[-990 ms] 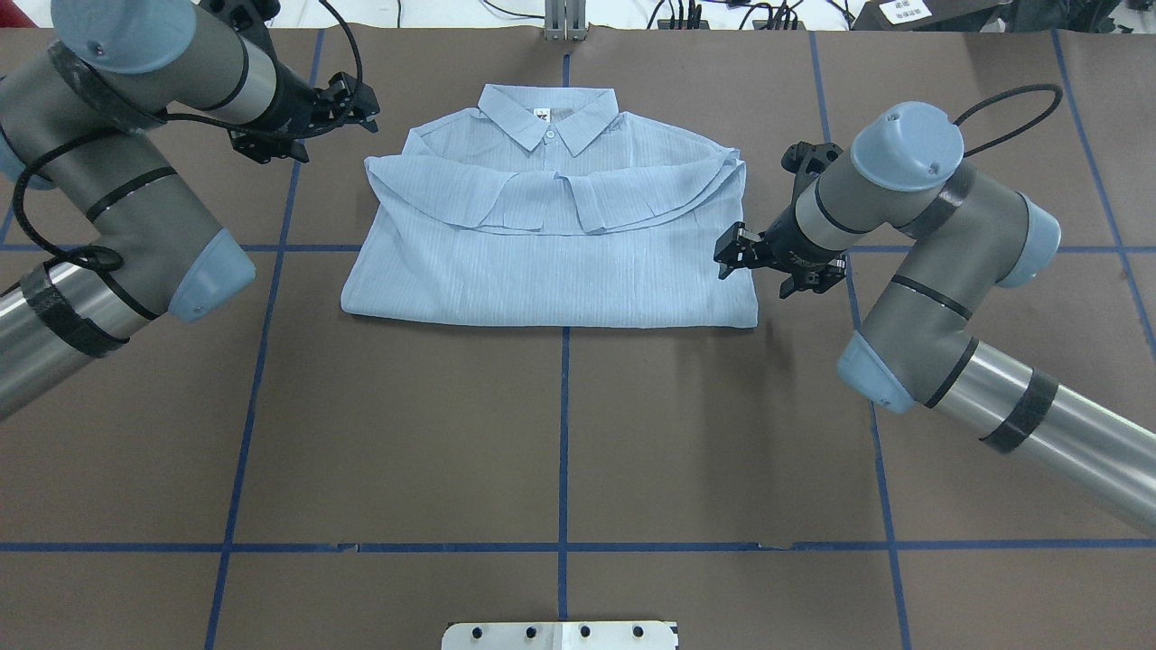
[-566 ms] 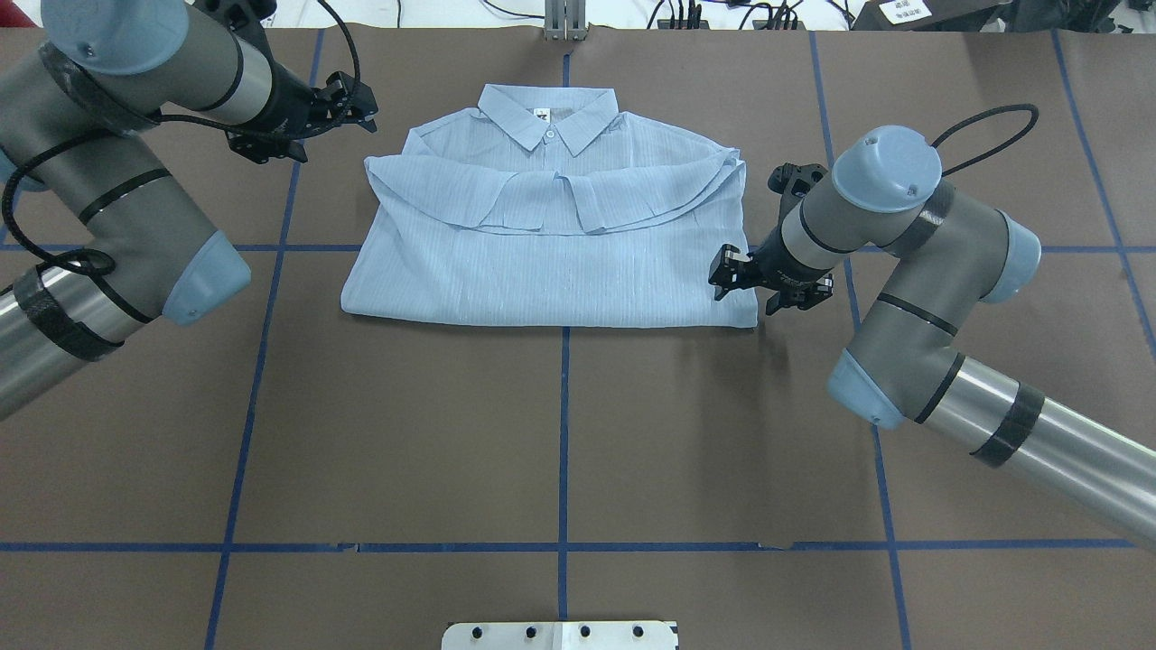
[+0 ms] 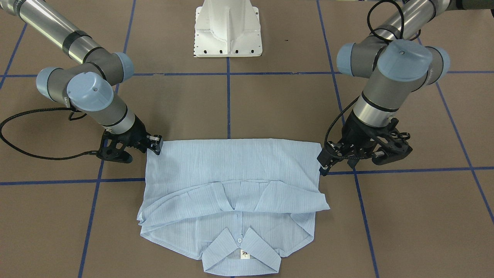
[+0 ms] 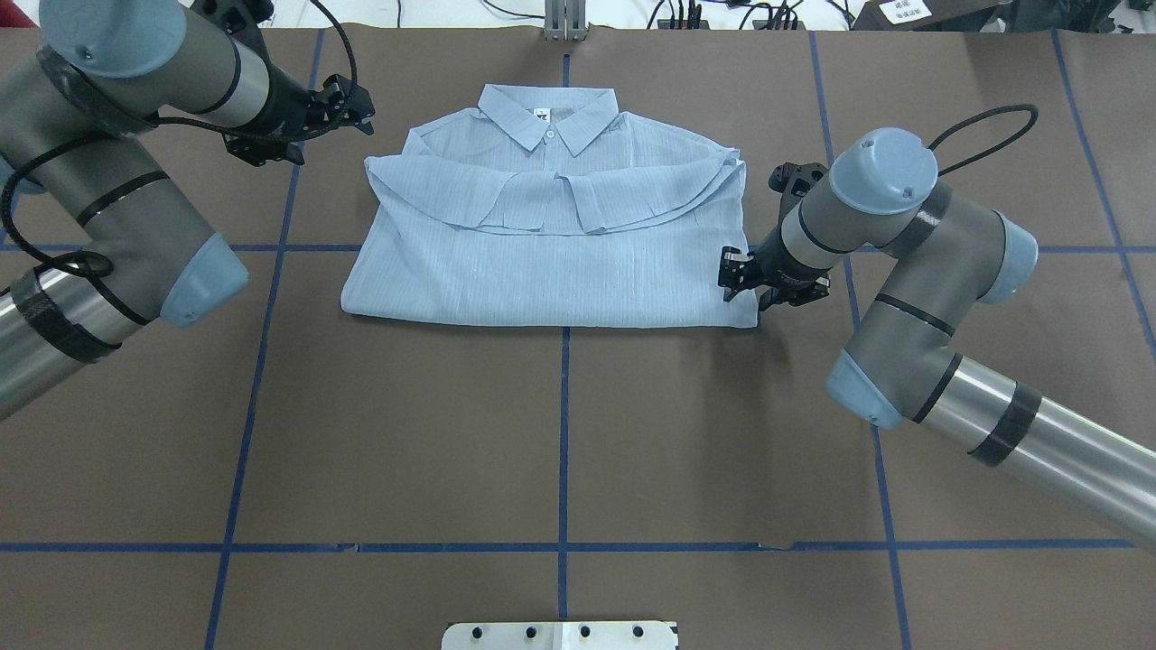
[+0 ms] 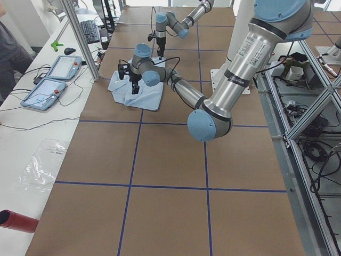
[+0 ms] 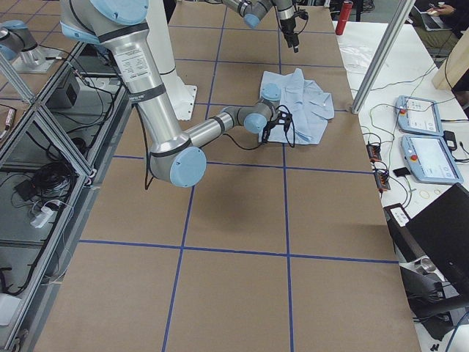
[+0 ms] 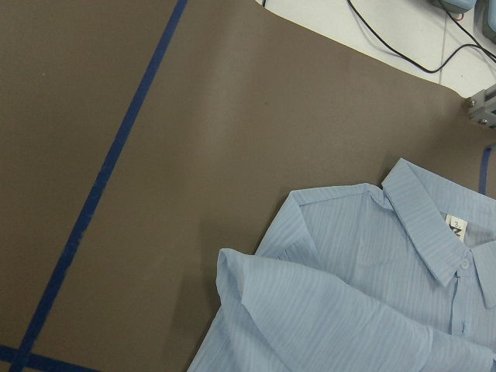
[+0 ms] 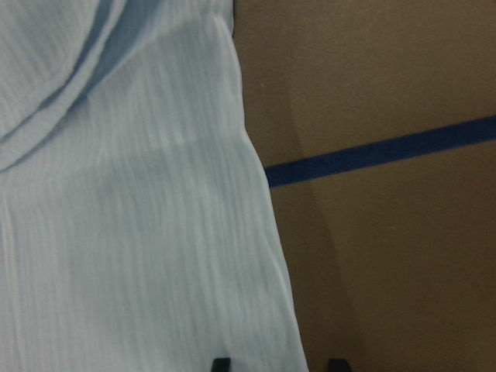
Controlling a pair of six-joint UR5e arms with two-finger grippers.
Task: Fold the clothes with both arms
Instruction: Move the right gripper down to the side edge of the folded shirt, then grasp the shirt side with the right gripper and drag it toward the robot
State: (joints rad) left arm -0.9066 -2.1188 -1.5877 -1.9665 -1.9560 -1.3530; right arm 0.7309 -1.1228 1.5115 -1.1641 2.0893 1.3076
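Note:
The pale-blue shirt (image 4: pixel 551 262) lies folded on the brown table, its collar (image 4: pixel 548 113) pointing away from the robot and the sleeves laid across the chest. My right gripper (image 4: pixel 730 275) is half open, closing, and low at the shirt's right edge near the hem corner. In the right wrist view its fingertips (image 8: pixel 221 363) straddle the edge of the shirt (image 8: pixel 132 232). My left gripper (image 4: pixel 354 101) looks open and hangs raised beside the shirt's far-left shoulder, apart from the cloth. The left wrist view looks down on that shoulder (image 7: pixel 325 225); no fingers show there.
The white pedestal base (image 3: pixel 227 31) stands at the robot's side of the table. Blue tape lines (image 4: pixel 564 433) grid the brown surface. Two tablets (image 5: pixel 50 80) and cables lie on the side bench, a red cylinder (image 5: pixel 18 220) too. A person (image 5: pixel 8 53) sits by it.
My right gripper has lowered a little at the shirt's right edge. The left gripper has drifted slightly left and away. The shirt has not moved.

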